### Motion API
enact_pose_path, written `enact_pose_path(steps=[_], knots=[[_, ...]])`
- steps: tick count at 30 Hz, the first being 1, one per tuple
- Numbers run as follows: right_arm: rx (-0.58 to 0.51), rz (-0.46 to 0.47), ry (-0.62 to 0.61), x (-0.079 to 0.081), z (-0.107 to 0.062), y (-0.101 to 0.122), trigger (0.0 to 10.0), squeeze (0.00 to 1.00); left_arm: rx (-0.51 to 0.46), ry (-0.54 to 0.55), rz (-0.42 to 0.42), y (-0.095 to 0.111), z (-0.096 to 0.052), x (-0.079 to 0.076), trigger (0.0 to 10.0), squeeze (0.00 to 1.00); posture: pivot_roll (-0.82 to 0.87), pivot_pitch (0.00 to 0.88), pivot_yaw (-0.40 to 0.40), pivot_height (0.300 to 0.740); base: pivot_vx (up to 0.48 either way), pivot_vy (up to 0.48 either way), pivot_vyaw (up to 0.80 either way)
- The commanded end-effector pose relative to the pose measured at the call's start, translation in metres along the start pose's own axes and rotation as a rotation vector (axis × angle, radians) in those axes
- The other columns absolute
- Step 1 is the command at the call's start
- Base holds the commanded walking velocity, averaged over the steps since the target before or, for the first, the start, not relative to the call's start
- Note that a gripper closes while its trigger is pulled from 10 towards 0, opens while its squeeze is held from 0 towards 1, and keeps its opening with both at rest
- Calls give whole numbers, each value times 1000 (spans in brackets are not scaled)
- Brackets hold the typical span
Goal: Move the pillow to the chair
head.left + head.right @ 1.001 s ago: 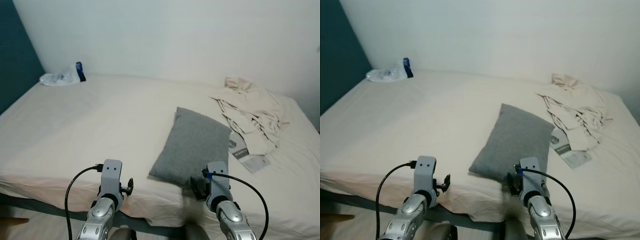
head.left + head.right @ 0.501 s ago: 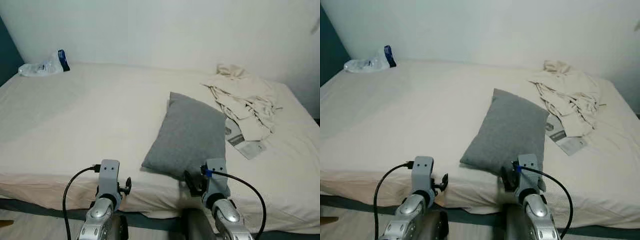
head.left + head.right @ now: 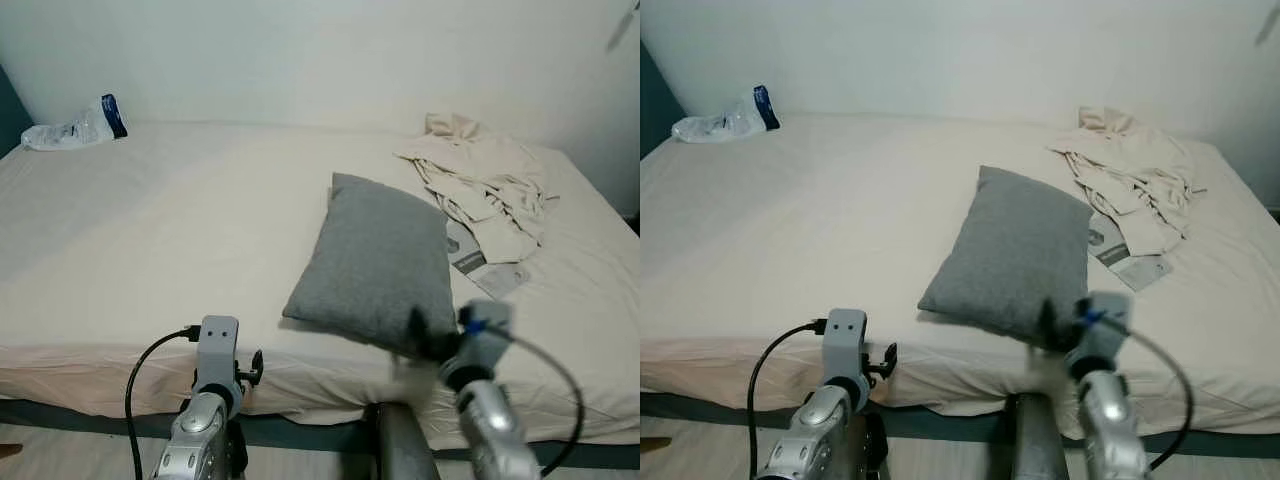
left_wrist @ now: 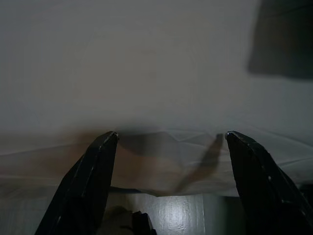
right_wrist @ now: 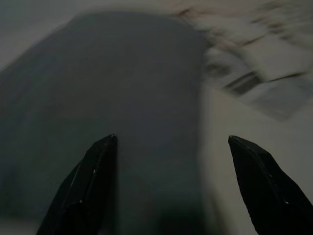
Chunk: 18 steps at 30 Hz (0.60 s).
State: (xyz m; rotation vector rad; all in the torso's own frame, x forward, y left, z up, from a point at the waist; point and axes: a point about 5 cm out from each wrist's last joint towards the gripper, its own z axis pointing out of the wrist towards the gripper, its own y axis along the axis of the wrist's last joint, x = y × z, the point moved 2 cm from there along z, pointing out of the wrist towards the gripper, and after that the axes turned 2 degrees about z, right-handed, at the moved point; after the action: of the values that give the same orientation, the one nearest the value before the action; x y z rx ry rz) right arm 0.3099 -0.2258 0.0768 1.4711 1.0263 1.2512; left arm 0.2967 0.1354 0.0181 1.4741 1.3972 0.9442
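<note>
A grey pillow (image 3: 378, 262) is seen lying flat on a bed (image 3: 180, 230) covered by a cream sheet, just right of centre, its long axis running from about 12 o'clock to 6 o'clock. Its near corner lies close to the bed's front edge. The right gripper (image 5: 171, 188) is held at the pillow's near right corner, blurred in the head views; in the right wrist view its fingers (image 5: 88, 186) are spread wide, with the grey pillow between and ahead of them, nothing pinched. The left gripper (image 4: 168, 181) is held low at about 7 o'clock, in front of the bed edge, well apart from the pillow; its fingers are spread too, framing the hanging sheet edge and a strip of pale floor. Crumpled beige clothing (image 3: 480, 180) is piled at about 2 o'clock from the pillow. A printed packet (image 3: 485, 268) lies just beside the pillow's right edge, partly under the clothing. A clear plastic bag with a blue part (image 3: 75, 125) lies at the far left corner, about 10 o'clock, near the white wall (image 3: 300, 50)
</note>
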Motion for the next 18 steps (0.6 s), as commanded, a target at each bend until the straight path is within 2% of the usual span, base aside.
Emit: enact_pose_path(steps=[1,2,3,4,5,6,12,18], knots=[[78,104,-39,-13,-1,-14,10000,0,2,4,-6,1,-1,4,10000,0,-39,156,-7,567,0,0,0],[92,148,-38,-15,1,-16,10000,0,1,3,-5,1,-1,5,10000,0,-39,156,-7,567,0,0,0],[110,289,-56,-20,5,-18,10000,0,-2,1,-3,2,-1,7,10000,0,-28,164,1,567,0,0,0],[110,289,-56,-20,5,-18,10000,0,-2,1,-3,2,-1,7,10000,0,-28,164,1,567,0,0,0],[110,348,-68,-22,6,-19,10000,0,-4,1,-3,3,-1,8,10000,0,-25,166,3,567,0,0,0],[119,455,-67,-24,9,-21,10000,0,-6,0,0,3,-2,10,10000,0,-18,171,10,567,0,0,0],[168,597,-26,-22,18,-29,10000,0,-8,2,17,6,-4,18,10000,0,9,185,32,567,0,0,0],[186,624,76,-7,27,-28,10000,0,-16,5,29,10,-5,21,10000,0,24,188,38,567,0,0,0]])
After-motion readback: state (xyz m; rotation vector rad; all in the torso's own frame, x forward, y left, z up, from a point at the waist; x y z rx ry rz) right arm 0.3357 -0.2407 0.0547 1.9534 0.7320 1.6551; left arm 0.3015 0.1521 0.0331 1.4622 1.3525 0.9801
